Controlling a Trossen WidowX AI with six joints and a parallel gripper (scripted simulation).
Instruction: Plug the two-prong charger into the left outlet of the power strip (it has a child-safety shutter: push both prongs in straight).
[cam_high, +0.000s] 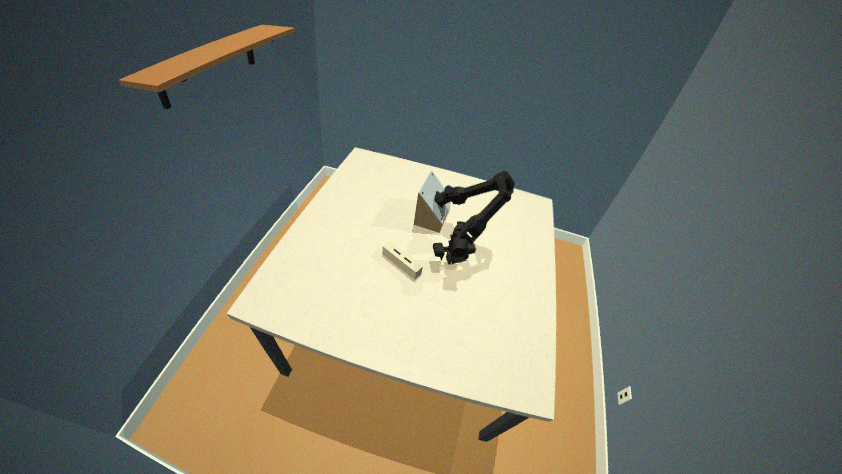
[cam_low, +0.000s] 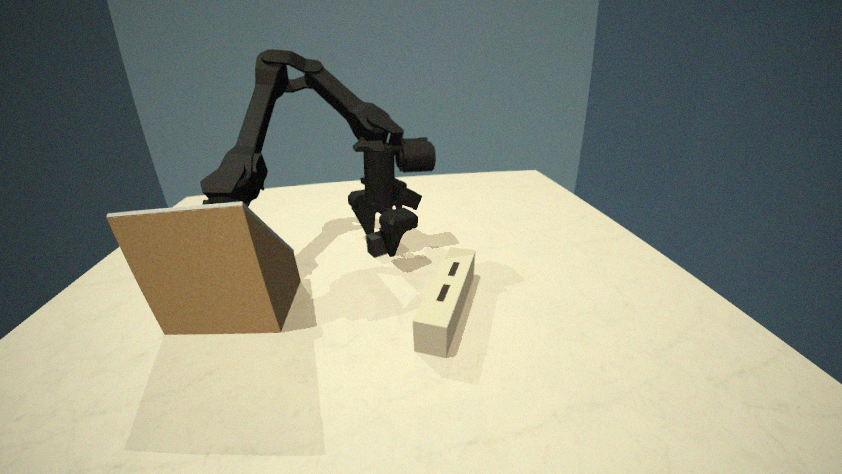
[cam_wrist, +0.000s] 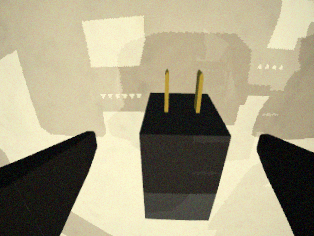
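The black two-prong charger (cam_low: 374, 244) (cam_wrist: 185, 162) lies on the table, its two brass prongs pointing to the top of the wrist view. In the top view it cannot be told apart from the dark gripper. My gripper (cam_high: 448, 259) (cam_low: 382, 241) (cam_wrist: 177, 141) is open and low over the charger, with one finger on each side and a gap to each in the wrist view. The cream power strip (cam_high: 398, 263) (cam_low: 433, 313) lies apart from the charger, with two dark outlet slots facing up. Nothing is plugged in. The strip is out of the wrist view.
A wedge-shaped stand (cam_high: 427, 216) (cam_low: 206, 270) with a brown back and a pale sloped panel stands on the white table (cam_high: 353, 306) (cam_low: 559, 382), near the arm's base. The arm arches above the table. A wooden shelf (cam_high: 212, 55) hangs on the wall, away from the table.
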